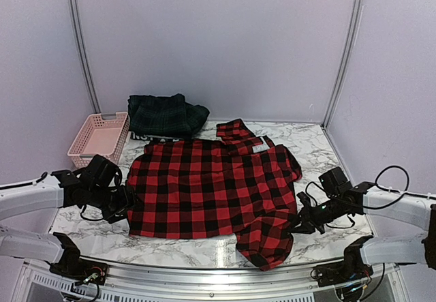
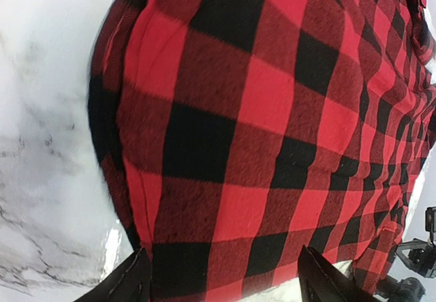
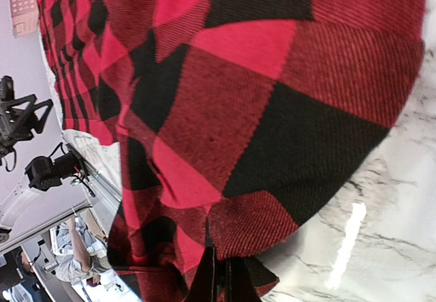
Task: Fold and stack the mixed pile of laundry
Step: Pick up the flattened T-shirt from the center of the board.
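A red-and-black checked shirt [image 1: 211, 186] lies spread flat on the marble table [image 1: 320, 145]. My left gripper [image 1: 126, 203] is at the shirt's left edge, open, its two fingers [image 2: 126, 285] set wide apart with the shirt's hem [image 2: 238, 111] lying between them. My right gripper [image 1: 300, 221] is at the shirt's right side by the folded-under sleeve, shut on a pinch of the checked cloth [image 3: 272, 77]. Behind the shirt sits a dark green plaid piece [image 1: 167, 114], heaped on a navy piece with a white lettered band [image 1: 141, 136].
A pink perforated basket [image 1: 99, 138] stands at the back left, close to the green plaid heap. The table's metal front rail [image 1: 204, 264] runs just below the shirt's hanging sleeve. Grey walls close in the back and sides.
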Available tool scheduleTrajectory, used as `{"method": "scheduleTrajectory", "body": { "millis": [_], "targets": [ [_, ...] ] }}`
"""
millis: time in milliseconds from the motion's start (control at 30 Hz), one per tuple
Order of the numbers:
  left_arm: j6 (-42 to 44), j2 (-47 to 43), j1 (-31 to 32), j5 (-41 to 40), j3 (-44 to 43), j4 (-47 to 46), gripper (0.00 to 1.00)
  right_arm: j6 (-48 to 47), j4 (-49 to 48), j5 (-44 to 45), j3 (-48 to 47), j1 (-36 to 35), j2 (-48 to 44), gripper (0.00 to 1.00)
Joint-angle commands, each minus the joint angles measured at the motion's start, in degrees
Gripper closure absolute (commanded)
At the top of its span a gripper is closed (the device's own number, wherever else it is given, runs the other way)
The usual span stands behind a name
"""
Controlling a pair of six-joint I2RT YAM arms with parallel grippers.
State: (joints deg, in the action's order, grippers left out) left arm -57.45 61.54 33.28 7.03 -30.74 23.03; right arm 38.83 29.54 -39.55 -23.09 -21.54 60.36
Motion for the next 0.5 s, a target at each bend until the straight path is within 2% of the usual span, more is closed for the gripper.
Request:
{"method": "scheduleTrajectory", "body": {
  "millis": [0, 300, 467],
  "targets": [
    [-3.28, -3.81, 0.33, 3.59, 3.3, 1.94, 0.26, 0.64, 1.58, -0.89, -3.24, -0.53, -1.59, 1.0],
    [-8.66, -7.47, 2.82, 6.45, 8.09, 4.31, 0.32, -0.15, 5.73, -1.74, -3.89, -0.52, -3.32, 1.0],
    [-9.26, -5.22, 3.99, 6.08, 8.73, 2.12, 0.32, -0.4, 7.32, -2.09, -3.63, -0.52, -4.57, 1.0]
  ]
}}
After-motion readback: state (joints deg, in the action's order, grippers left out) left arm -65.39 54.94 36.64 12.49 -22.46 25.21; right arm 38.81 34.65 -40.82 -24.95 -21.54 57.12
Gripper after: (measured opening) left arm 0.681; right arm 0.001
